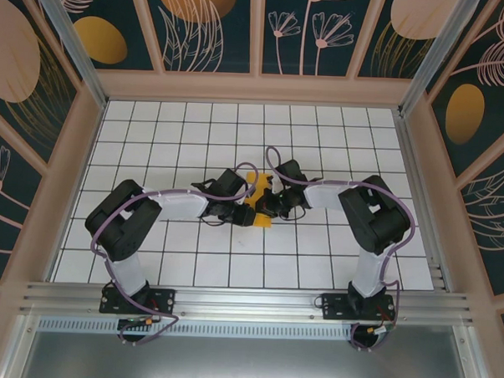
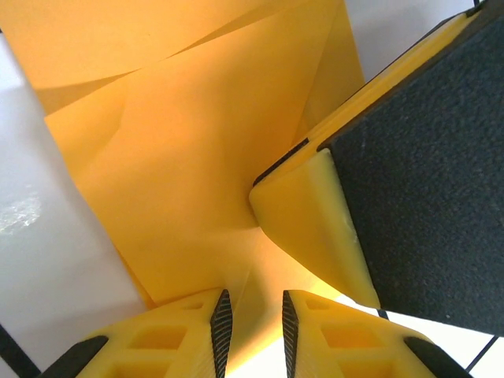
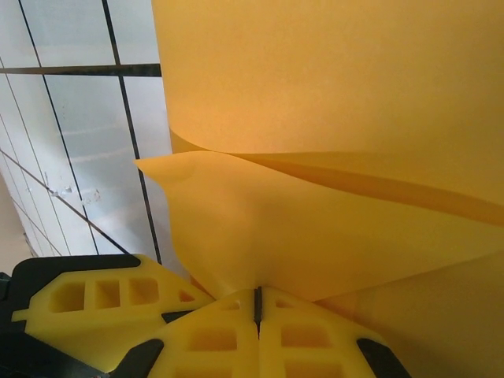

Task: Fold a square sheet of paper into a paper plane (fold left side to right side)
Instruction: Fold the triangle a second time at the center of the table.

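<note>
The square sheet of paper (image 1: 257,187), orange-yellow and partly folded, lies at the table's middle between the two arms. My left gripper (image 1: 243,212) reaches it from the left. In the left wrist view its jaws (image 2: 256,315) stand a little apart, with a creased fold of the paper (image 2: 181,157) showing in the gap. My right gripper (image 1: 269,208) comes in from the right. Its jaws (image 3: 257,293) are shut, and a lifted flap of the paper (image 3: 315,87) runs down into their tips. One right finger (image 2: 307,228) rests against the sheet just ahead of my left jaws.
The white grid table (image 1: 238,130) is walled in by a wooden frame (image 1: 256,87) at the back and sides. An aluminium rail (image 1: 247,302) with the arm bases runs along the near edge. A left finger (image 3: 102,295) sits close beside my right jaws.
</note>
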